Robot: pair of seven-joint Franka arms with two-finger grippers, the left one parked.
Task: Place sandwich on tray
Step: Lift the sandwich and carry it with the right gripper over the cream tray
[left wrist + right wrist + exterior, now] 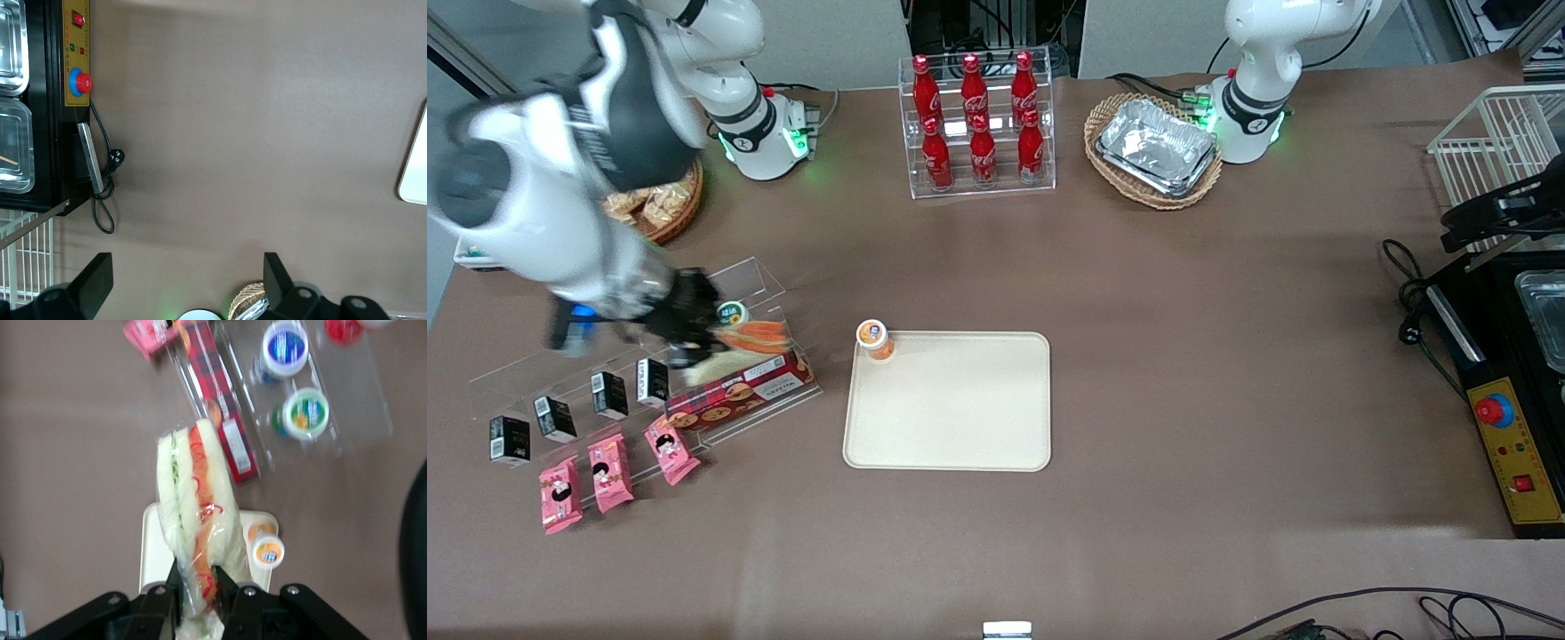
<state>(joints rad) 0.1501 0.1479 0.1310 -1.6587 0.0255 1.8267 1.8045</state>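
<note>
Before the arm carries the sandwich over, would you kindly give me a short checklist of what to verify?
1. Grip: tool shut on the sandwich: ok.
2. Sandwich lifted off the display stand, above the biscuit box: ok.
3. Tray has bare surface for landing: ok.
4. Orange-lidded cup sits on the tray corner nearest the tool; avoid it: not ok.
5. Firmness of hold on the plastic wrap: cannot tell.
</note>
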